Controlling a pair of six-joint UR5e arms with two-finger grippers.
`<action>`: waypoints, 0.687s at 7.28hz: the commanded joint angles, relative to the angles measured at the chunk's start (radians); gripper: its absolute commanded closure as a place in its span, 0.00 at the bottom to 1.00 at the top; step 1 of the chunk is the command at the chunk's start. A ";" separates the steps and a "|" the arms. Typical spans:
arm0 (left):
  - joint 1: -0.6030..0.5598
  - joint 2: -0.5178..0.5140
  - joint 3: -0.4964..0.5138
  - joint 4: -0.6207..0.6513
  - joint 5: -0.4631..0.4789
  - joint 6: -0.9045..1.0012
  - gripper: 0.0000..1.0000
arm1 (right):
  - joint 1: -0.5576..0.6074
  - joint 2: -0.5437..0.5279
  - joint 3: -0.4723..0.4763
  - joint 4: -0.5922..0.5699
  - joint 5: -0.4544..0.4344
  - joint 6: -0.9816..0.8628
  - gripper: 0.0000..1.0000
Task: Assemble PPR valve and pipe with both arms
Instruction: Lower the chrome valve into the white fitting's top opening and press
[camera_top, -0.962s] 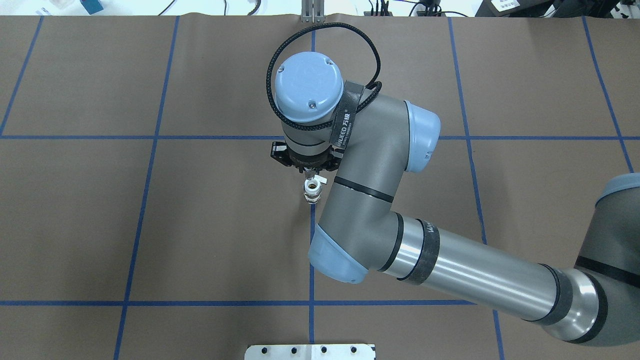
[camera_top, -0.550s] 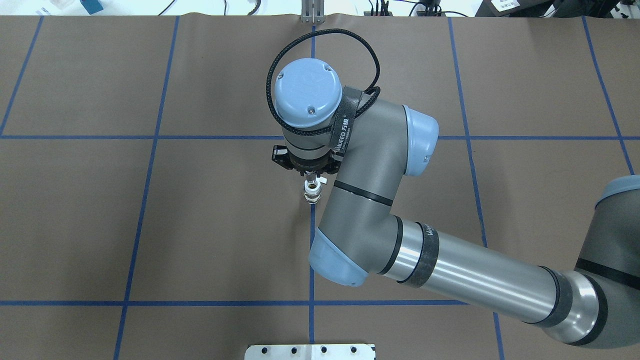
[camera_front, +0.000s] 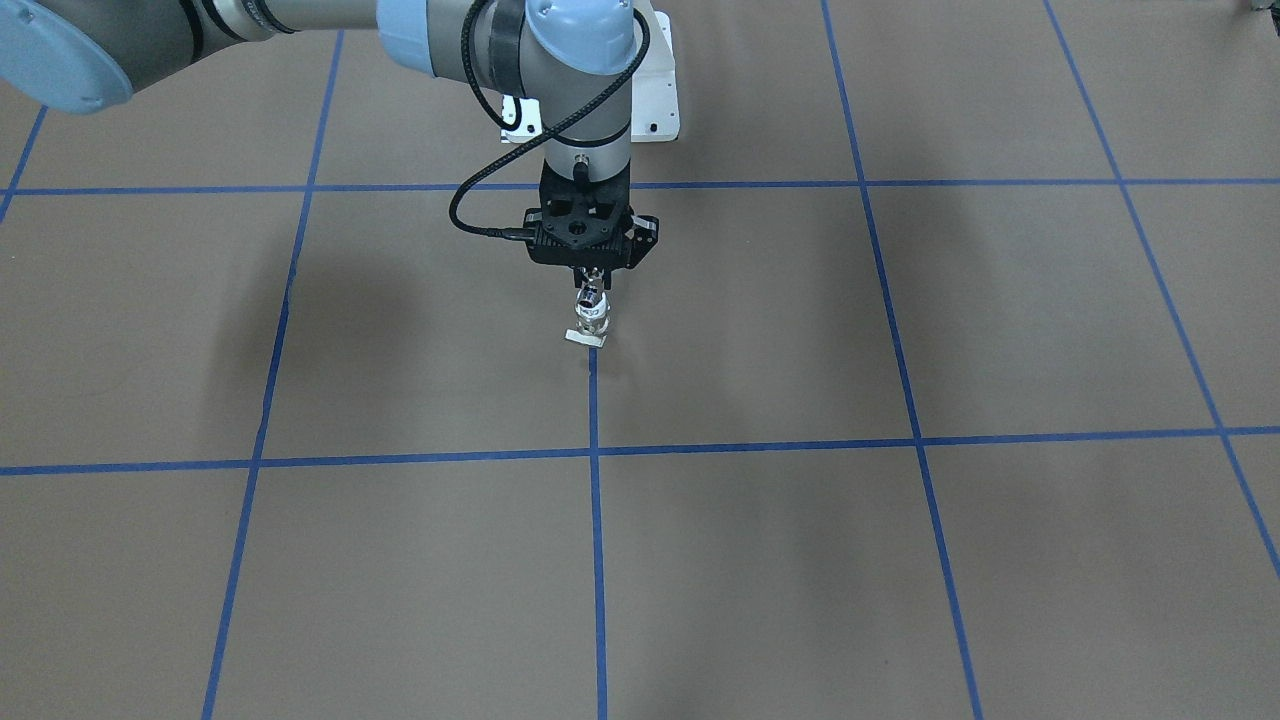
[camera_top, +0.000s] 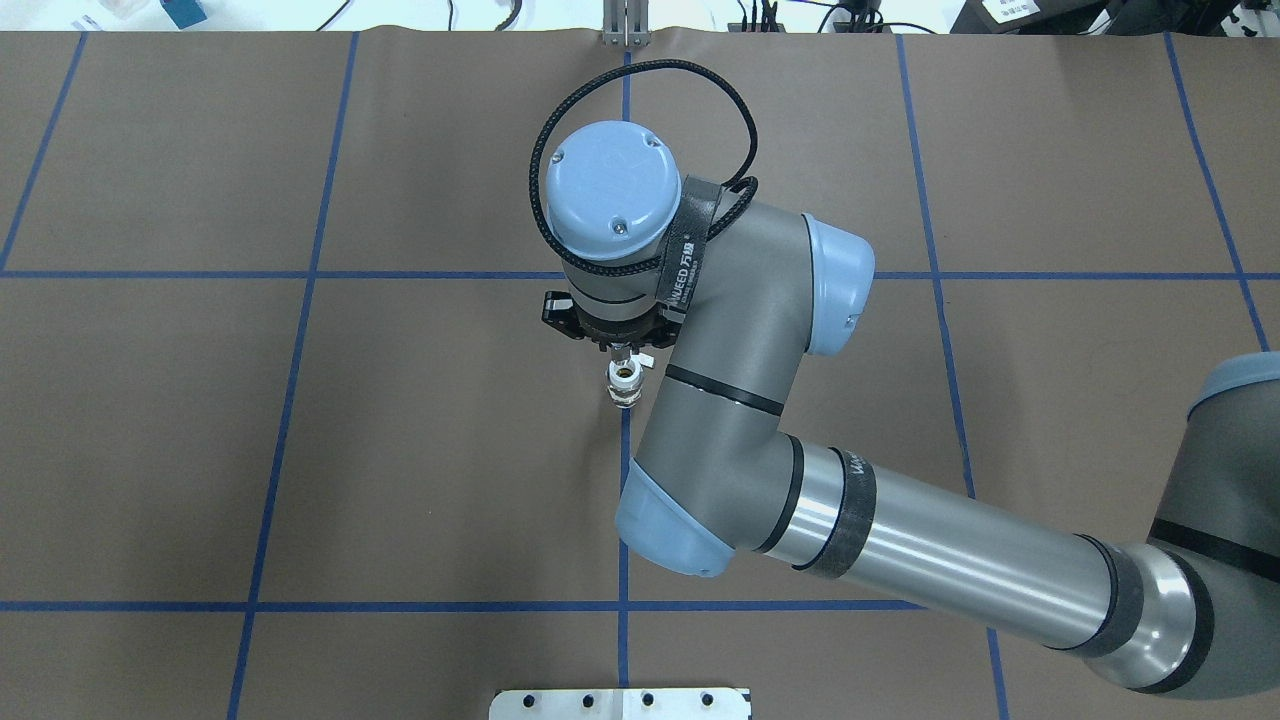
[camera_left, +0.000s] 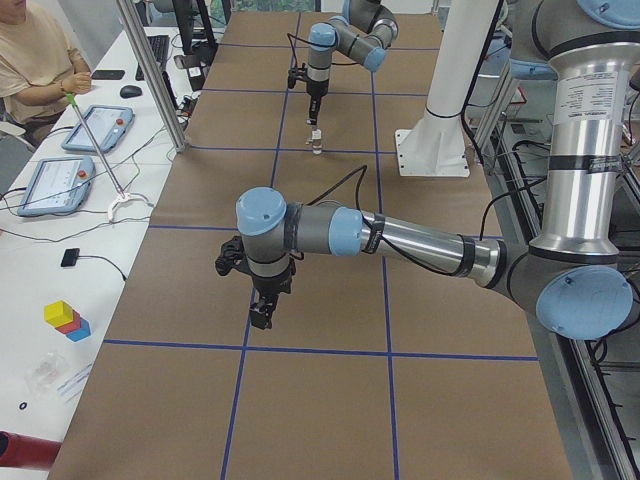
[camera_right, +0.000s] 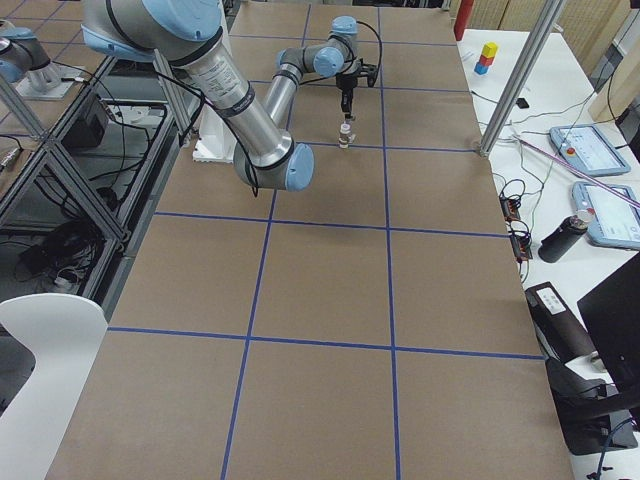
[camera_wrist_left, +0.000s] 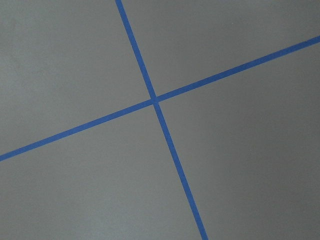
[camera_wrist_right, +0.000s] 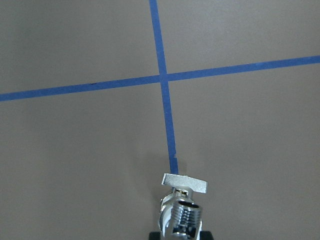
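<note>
My right gripper (camera_top: 621, 351) (camera_front: 592, 284) points straight down over the middle of the table and is shut on the short metal pipe, just above the PPR valve (camera_top: 624, 385). The overhead view shows the valve's white ring with a brass centre. The front view shows its metal body (camera_front: 594, 310) and the flat pale plate (camera_front: 586, 338) at or just above the paper. The right wrist view shows the threaded metal pipe (camera_wrist_right: 182, 216) and plate (camera_wrist_right: 184, 182). My left gripper (camera_left: 261, 317) hangs well above the table's left end, and I cannot tell its state.
Blue tape lines (camera_wrist_left: 155, 98) divide the brown paper into squares. The white bolted pedestal (camera_top: 620, 703) (camera_left: 435, 150) stands at the robot's side. A side table with tablets (camera_left: 95, 128), a metal post (camera_left: 150, 75) and a seated person (camera_left: 30, 60) lies beyond the far edge.
The right arm's wrist and elbow have drifted slightly left and toward the robot. The valve stays in nearly the same spot, not gripped.
</note>
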 joint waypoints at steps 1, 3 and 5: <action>0.000 0.000 0.000 0.000 0.000 0.000 0.00 | -0.007 -0.005 0.000 0.002 -0.011 0.000 1.00; 0.000 -0.002 0.001 0.000 0.000 0.000 0.00 | -0.007 -0.011 0.000 0.002 -0.014 0.000 1.00; 0.002 -0.002 0.000 -0.005 0.000 0.000 0.00 | -0.009 -0.015 0.002 0.003 -0.014 0.000 1.00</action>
